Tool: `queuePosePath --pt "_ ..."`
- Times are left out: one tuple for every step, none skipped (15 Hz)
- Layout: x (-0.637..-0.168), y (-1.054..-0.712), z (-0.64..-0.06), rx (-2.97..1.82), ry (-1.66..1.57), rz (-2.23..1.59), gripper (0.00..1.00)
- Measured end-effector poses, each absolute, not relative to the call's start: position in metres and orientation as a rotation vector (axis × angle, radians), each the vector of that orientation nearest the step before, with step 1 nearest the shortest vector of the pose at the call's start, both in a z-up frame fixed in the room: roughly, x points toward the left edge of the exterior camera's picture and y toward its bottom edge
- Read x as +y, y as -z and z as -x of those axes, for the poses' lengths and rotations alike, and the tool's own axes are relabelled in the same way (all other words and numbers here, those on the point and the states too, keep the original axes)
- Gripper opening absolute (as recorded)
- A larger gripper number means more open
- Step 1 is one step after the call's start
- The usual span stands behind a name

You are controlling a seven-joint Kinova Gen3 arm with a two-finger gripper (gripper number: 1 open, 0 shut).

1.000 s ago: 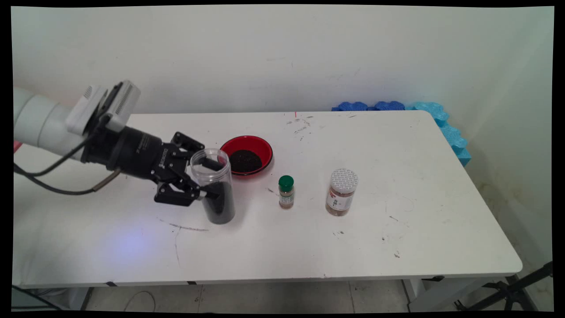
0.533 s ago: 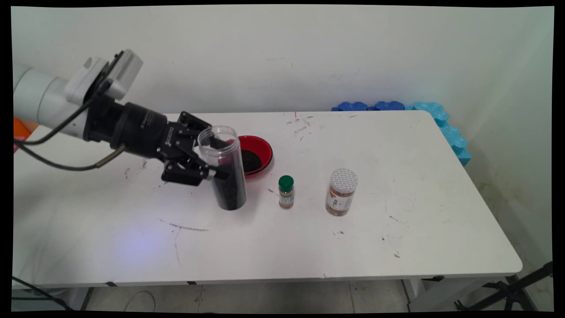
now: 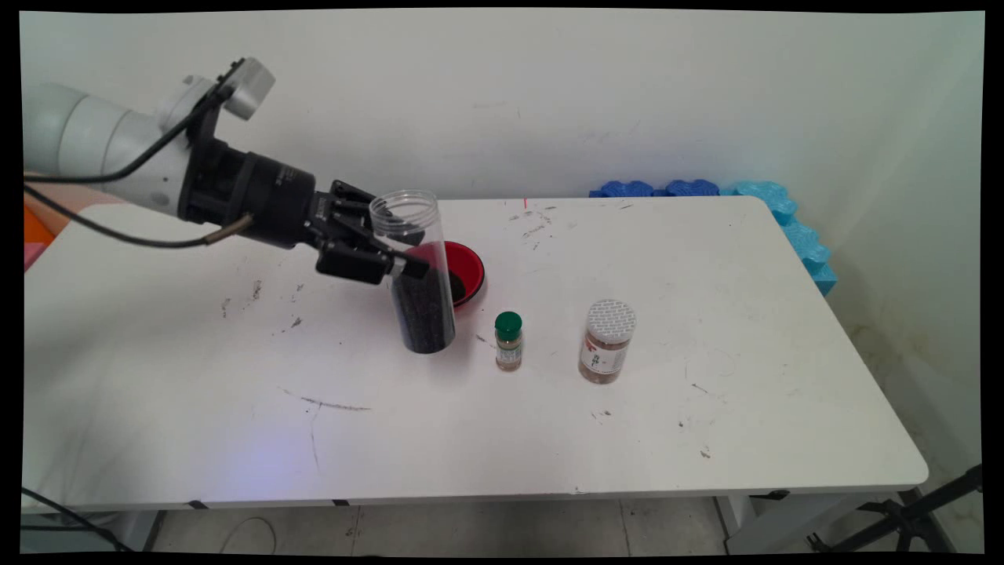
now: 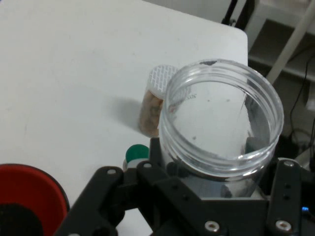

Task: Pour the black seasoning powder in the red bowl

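A: One clear plastic jar (image 3: 416, 271), part-filled with dark granules, is clamped in the pincer (image 3: 392, 251) and held clear of the tabletop (image 3: 706, 314).

B: Axis and bearing?

A: Long axis near upright, mouth tipped slightly leftward. A red bowl (image 3: 468, 271) of like granules is listed just behind it; a green-capped spice bottle (image 3: 508, 341) and white-lidded jar (image 3: 606, 341) to its right.

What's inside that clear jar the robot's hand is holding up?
The clear jar has no lid and its lower part is filled with dark grains; the upper part looks empty. The hand grips its middle, hiding a band of the contents there.
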State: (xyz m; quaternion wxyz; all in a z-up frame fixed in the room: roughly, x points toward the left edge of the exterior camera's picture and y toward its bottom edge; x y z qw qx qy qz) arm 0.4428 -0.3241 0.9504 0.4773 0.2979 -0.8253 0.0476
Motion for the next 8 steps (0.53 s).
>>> queuePosePath --pt "-0.327 -0.95 -0.443 -2.003 -0.102 -0.753 0.0" --pt "-0.33 -0.949 -0.443 -1.983 -0.082 -0.791 0.0" --pt "-0.335 -0.948 -0.443 -1.957 -0.058 -0.837 0.0" --pt "-0.339 -0.946 -0.443 -1.934 -0.037 -0.882 0.0" --pt "-0.342 -0.944 -0.443 -1.915 -0.02 -0.919 0.0" --pt "-0.346 -0.941 -0.444 -1.889 0.001 -0.966 0.0" --pt "-0.35 -0.939 -0.445 -1.867 0.022 -1.01 0.0" --pt "-0.353 -0.936 -0.445 -1.849 0.039 -1.044 0.0"
